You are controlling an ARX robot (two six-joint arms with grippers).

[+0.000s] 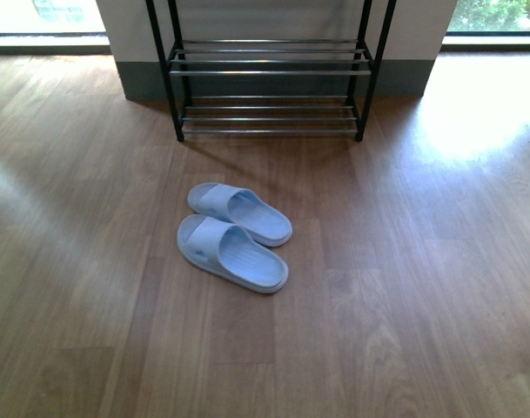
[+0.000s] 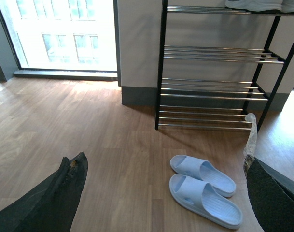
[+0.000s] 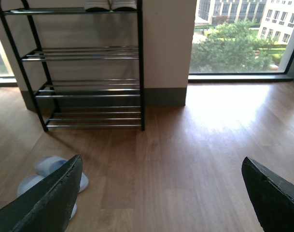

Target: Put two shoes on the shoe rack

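Jaws gaping on your left gripper (image 2: pixel 164 159) and right gripper (image 3: pixel 161 158), nothing held; slides (image 1: pixel 230 250) sit paired before the shoe rack (image 1: pixel 269 72), probably staged for grabbing.

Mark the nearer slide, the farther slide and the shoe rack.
nearer slide (image 1: pixel 219 245), front view, on its strap
farther slide (image 1: pixel 258 218), front view, on its footbed
shoe rack (image 1: pixel 269 72), front view, on a chrome shelf rod

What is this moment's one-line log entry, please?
pale blue rubber slides: floor, before black-and-chrome shoe rack; white-soled sneakers: top shelf; left gripper: open; right gripper: open
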